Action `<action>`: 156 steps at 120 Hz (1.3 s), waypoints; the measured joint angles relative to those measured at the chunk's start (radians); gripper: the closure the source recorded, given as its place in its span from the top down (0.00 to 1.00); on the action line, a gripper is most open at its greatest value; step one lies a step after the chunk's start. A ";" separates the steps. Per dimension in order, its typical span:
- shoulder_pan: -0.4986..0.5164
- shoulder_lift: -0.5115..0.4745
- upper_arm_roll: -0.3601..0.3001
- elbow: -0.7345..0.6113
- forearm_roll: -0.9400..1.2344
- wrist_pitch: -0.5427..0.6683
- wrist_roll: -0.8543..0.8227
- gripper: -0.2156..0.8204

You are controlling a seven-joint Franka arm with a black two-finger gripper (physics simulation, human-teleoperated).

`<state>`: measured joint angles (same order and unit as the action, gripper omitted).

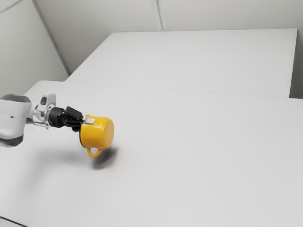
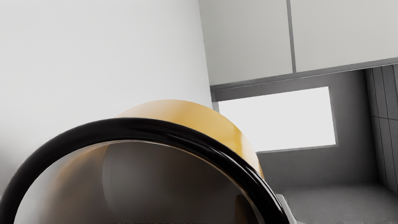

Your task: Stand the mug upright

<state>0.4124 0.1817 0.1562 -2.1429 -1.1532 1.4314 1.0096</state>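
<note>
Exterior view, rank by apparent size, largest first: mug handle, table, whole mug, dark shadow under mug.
1. Table
2. Whole mug
3. Dark shadow, soft-edged, so its extent is rough
4. Mug handle

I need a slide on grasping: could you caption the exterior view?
The end effector grips a yellow mug turned on its side, handle pointing down, above a white table.
</note>
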 joint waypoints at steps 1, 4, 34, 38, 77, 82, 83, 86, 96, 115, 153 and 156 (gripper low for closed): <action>-0.004 -0.005 0.000 0.000 0.001 0.002 0.000 0.07; -0.016 -0.018 -0.001 0.002 0.006 0.009 0.000 0.07; -0.226 -0.085 -0.002 0.202 0.412 0.185 -0.092 0.06; -0.250 -0.088 -0.006 0.212 0.480 0.219 -0.109 0.06; -0.284 -0.093 -0.075 0.211 0.936 0.538 -0.264 0.05; -0.295 -0.093 -0.082 0.199 0.969 0.577 -0.283 0.05; -0.298 -0.093 -0.082 0.195 0.975 0.585 -0.286 0.05; -0.305 -0.093 -0.085 0.182 0.989 0.609 -0.297 0.05; -0.322 -0.091 -0.089 0.135 1.042 0.684 -0.334 0.05; -0.316 -0.089 -0.100 0.039 1.123 0.770 -0.404 0.05; -0.339 -0.027 -0.104 0.000 1.145 0.829 -0.499 0.14; -0.339 -0.024 -0.105 0.000 1.143 0.831 -0.503 0.18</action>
<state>0.0736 0.1573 0.0515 -2.1433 -0.0105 2.2623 0.5062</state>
